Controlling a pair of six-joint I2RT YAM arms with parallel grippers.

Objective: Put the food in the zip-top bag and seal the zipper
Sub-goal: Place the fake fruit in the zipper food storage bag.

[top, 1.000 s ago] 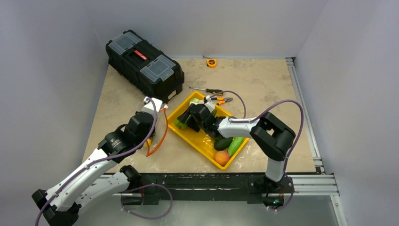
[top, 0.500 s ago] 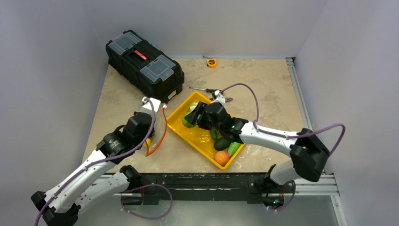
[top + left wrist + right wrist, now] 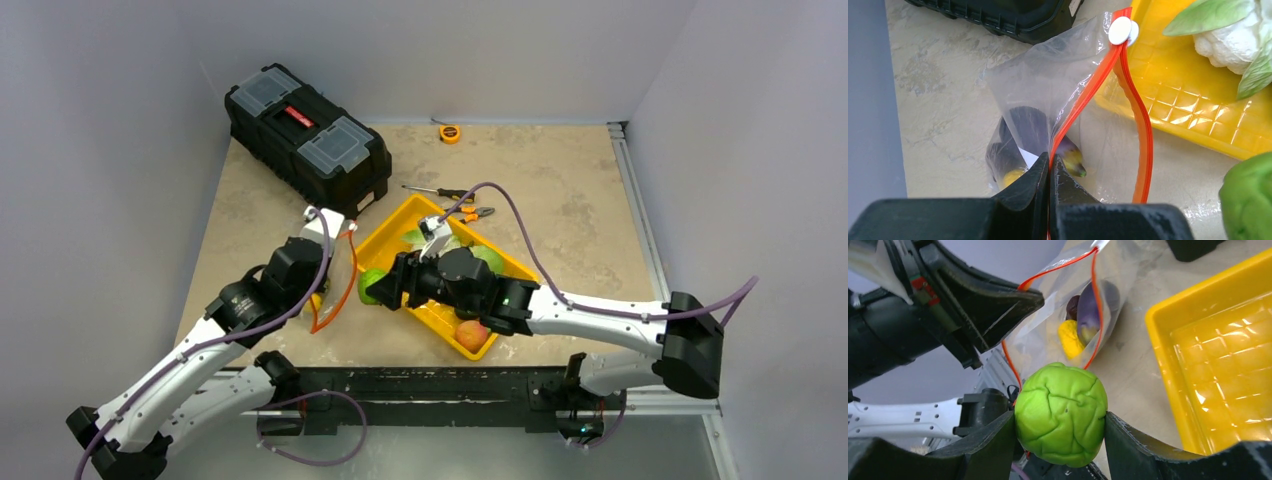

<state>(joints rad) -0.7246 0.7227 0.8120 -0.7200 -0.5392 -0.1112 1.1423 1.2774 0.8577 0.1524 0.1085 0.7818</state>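
Left gripper (image 3: 1049, 162): closed on one lip of the zip-top bag (image 3: 1048, 85), pinching the red-orange zipper (image 3: 1088, 95) at lower centre of the left wrist view.
Why held so: lifting one lip lets the other strip bow away, so the mouth gapes toward the yellow tray (image 3: 1193, 115); this reads as bracing the bag for loading.
Right gripper (image 3: 1060, 432): clamped on a green bell pepper, fingers on both flanks, at bottom centre of the right wrist view.
Why there: the pepper hangs just outside the mouth, lined up to go in next, by my judgement.
Already bagged: a purple eggplant (image 3: 1093, 307) and a yellow squash (image 3: 1069, 337), upper centre of that view.
Waiting in the tray: a cauliflower (image 3: 1228, 45) at upper right; a peach (image 3: 471, 333) at the tray's near end.
Bag's place: on the bench (image 3: 570, 190), left of the tray, below the black toolbox (image 3: 305, 135).
Zipper state: unsealed, its white end tab (image 3: 1120, 30) at top.
Writing: none legible; the red patch on the toolbox lid is too small to read.
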